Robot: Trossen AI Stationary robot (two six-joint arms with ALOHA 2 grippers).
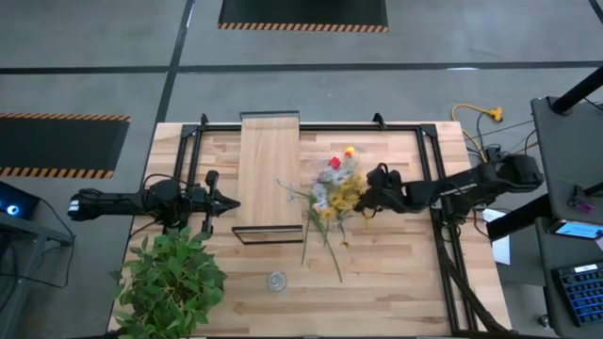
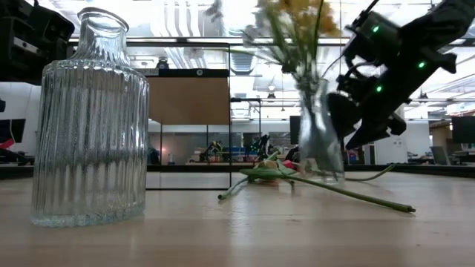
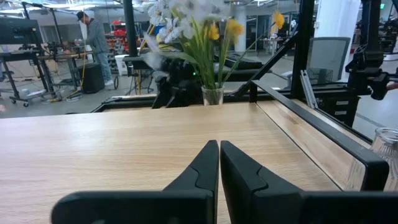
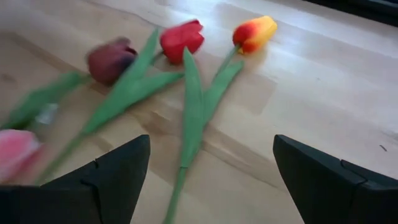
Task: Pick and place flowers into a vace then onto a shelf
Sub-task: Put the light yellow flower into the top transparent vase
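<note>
High: right gripper (image 1: pixel 369 196) wide open beside the flowers (image 1: pixel 332 193) near the shelf (image 1: pixel 268 169); left gripper (image 1: pixel 226 203) closed, waiting.
Low: narrow vase (image 2: pixel 320 141) with stems could tip if bumped.
Right wrist: loose tulips (image 4: pixel 186 43) may roll when pinched.

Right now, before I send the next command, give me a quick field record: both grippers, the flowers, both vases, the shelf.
right gripper: open, empty, hovering over the loose tulips
left gripper: shut, empty, waiting at the table's left side
flowers in vase: yellow and pale blooms standing upright in the small vase
loose tulips: red, dark red and orange-yellow, lying flat on the table
ribbed vase: empty, near the table's front edge
shelf: nothing on it
leafy plant: front left corner
</note>
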